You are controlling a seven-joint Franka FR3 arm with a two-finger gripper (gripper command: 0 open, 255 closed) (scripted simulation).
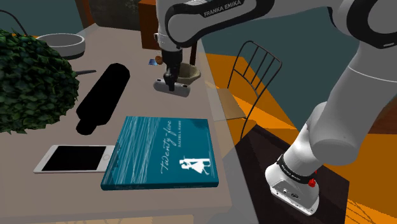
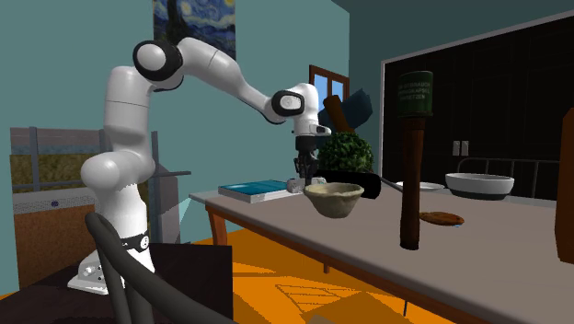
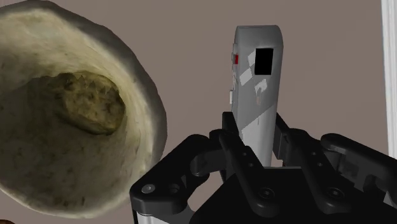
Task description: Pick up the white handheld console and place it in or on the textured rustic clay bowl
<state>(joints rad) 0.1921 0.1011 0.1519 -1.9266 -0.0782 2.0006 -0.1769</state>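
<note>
Console (image 3: 252, 95) clamped in tool (image 3: 257, 139), sticks out past tips, right beside bowl (image 3: 145, 102).

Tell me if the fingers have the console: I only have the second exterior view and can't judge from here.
Observer: Yes. In the wrist view the gripper is shut on the console, clasping it around its middle.
Operator: Good. Is the bowl free inside?
Observer: Yes. Nothing lies on the bottom of the bowl.
</note>
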